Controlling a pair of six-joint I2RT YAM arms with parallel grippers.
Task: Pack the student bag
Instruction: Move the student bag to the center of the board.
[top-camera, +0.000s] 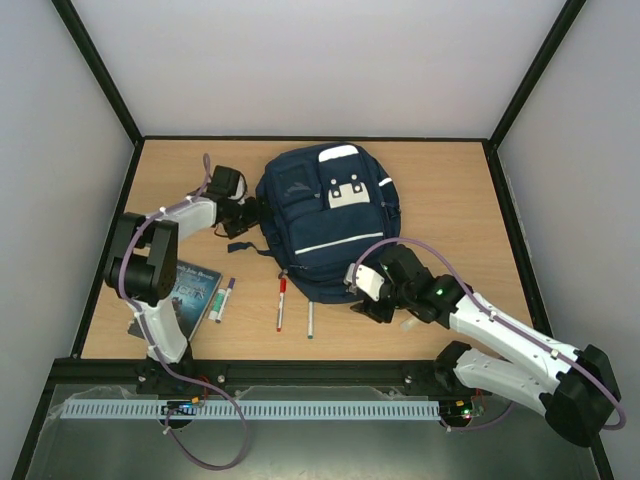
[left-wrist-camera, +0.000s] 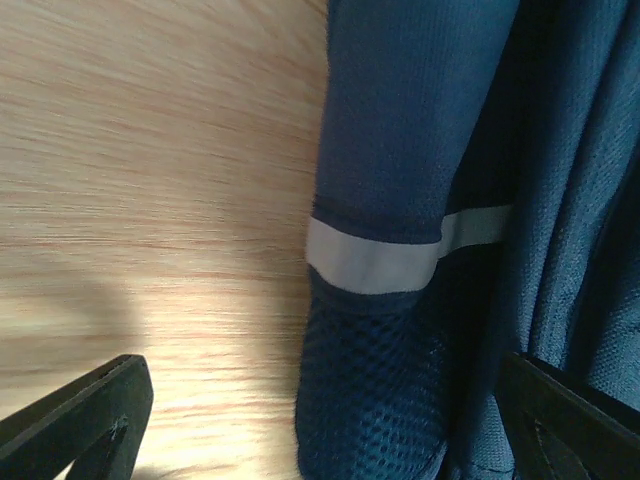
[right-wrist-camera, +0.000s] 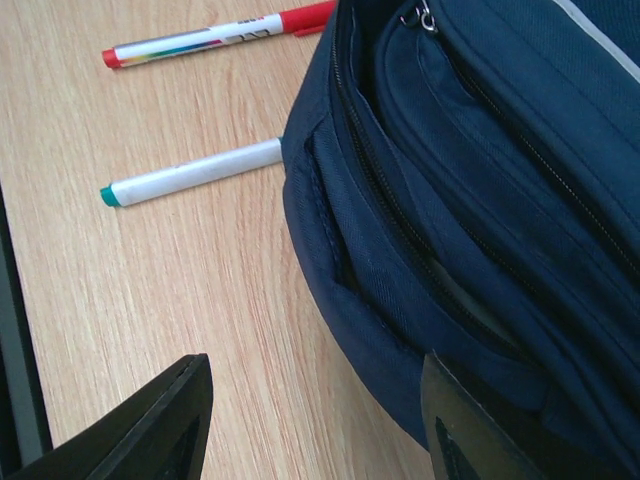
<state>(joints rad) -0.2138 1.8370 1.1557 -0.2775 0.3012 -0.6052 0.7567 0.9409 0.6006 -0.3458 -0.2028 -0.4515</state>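
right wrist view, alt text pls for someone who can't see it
A navy backpack fills the right of the frame, lying on a wooden table. Two pens lie at upper left: a red-capped pen and a white pen with a green tip. The open right gripper shows at the bottom, one finger over table, one over backpack.

Bright, even light comes from above; shadows on the bench (top-camera: 440, 200) are soft. The left wrist view is blurred and partly shaded; the right wrist view is sharp.
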